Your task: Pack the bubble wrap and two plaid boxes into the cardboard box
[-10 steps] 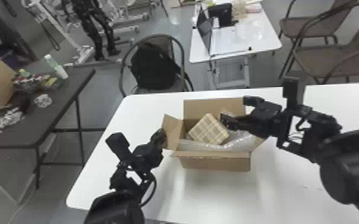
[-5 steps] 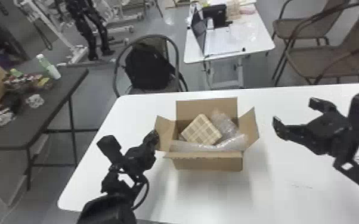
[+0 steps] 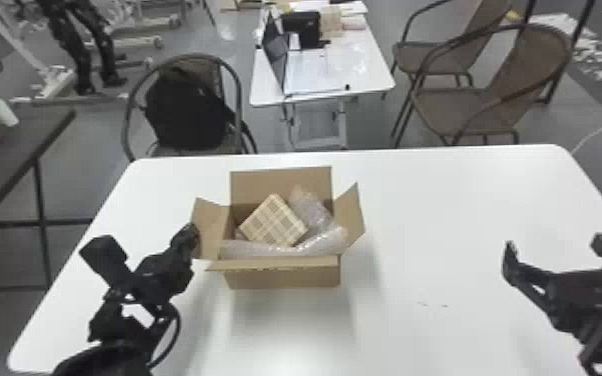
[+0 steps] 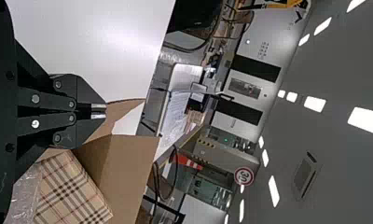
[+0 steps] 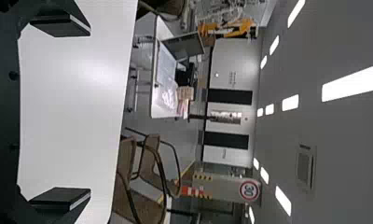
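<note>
On a white table [image 3: 435,225], seen from the robot's head, an open cardboard box [image 3: 282,275] sits left of the middle, its far flap [image 3: 280,186] standing up and its near flap [image 3: 270,263] folded outward. Its left flap [image 3: 209,220] and right flap [image 3: 351,212] spread to the sides. Inside lies a plaid box [image 3: 273,220], beige with darker lines, tilted and turned so that one corner points toward the far side. Clear bubble wrap [image 3: 317,212] fills the space to its right and runs along the near side of the cardboard box. The left gripper [image 3: 191,234] is at the left flap; in the left wrist view its two black fingers are clenched together over the cardboard, though whether they pinch it I cannot tell. The right gripper [image 3: 556,246] is well apart from the cardboard box, above the right part of the table, its fingers spread wide with nothing between them. Beyond the table stand a chair with a black backpack [image 3: 185,107], a smaller table [image 3: 335,75] with a laptop [image 3: 276,47], and two brown chairs; a dark table [image 3: 25,145] is at the left.
</note>
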`<state>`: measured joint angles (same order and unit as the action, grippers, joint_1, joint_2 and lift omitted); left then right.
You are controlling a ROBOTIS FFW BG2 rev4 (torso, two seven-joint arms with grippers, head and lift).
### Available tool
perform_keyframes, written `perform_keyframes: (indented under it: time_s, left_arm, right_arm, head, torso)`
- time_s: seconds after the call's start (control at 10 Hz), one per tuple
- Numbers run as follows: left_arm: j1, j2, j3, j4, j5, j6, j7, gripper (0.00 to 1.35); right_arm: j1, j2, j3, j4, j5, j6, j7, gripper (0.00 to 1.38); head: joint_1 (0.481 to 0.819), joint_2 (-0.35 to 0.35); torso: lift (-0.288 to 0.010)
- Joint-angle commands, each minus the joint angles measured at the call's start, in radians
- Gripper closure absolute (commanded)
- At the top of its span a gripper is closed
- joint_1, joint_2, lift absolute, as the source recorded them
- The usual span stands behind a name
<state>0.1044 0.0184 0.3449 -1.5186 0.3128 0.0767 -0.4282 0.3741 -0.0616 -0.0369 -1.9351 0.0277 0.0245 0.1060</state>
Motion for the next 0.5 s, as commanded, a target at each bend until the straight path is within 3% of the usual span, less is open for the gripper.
perform_keyframes:
  time_s: [0.0,0.2,0.4]
  left_arm:
    - [0.001,0.000,0.000,0.000,0.000,0.000,-0.001,1.21]
    - [0.001,0.000,0.000,0.000,0.000,0.001,-0.003,1.21]
    - [0.001,0.000,0.000,0.000,0.000,0.001,-0.004,1.21]
  right_arm:
    - [0.066,0.025,-0.038,-0.005,0.020,-0.047,-0.069,0.09]
    - [0.081,0.049,-0.097,0.039,0.032,-0.075,-0.154,0.09]
    - [0.062,0.055,-0.133,0.127,0.020,-0.090,-0.213,0.09]
  head:
    - [0.695,0.132]
    - [0.695,0.072]
    - [0.695,0.027]
  torso:
    - [-0.071]
    - [-0.071]
    - [-0.071]
